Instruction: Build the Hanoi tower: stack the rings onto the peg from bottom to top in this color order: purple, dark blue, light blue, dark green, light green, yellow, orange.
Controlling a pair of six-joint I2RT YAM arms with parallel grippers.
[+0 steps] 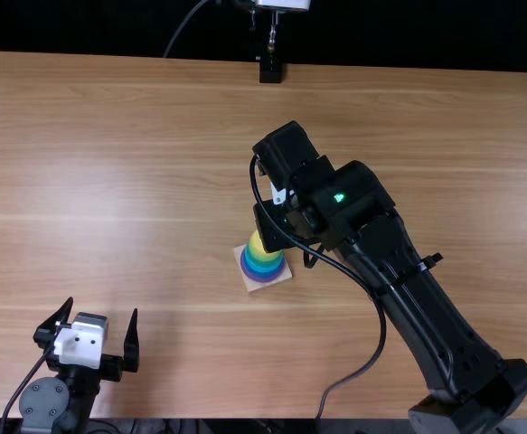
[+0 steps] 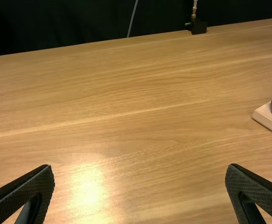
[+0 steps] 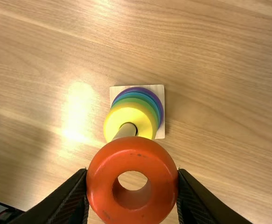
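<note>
In the top view my right gripper (image 1: 310, 257) is over the peg's stack, its arm covering part of it. The right wrist view shows my right gripper (image 3: 132, 182) shut on the orange ring (image 3: 103, 163), which is held above and beside the wooden peg (image 3: 126, 130). On the square base (image 3: 160, 134) the yellow ring (image 3: 115, 123) lies on top, with green, blue and purple (image 3: 161, 109) edges beneath. My left gripper (image 1: 96, 330) stands open at the near left in the top view; in the left wrist view the left gripper (image 2: 140, 175) has nothing between its fingers.
The right arm spans the table from the near right corner to the middle. A black stand (image 1: 270, 69) with a metal rod is at the far edge of the table (image 1: 109, 163). A dark cable hangs in a loop beside the right arm.
</note>
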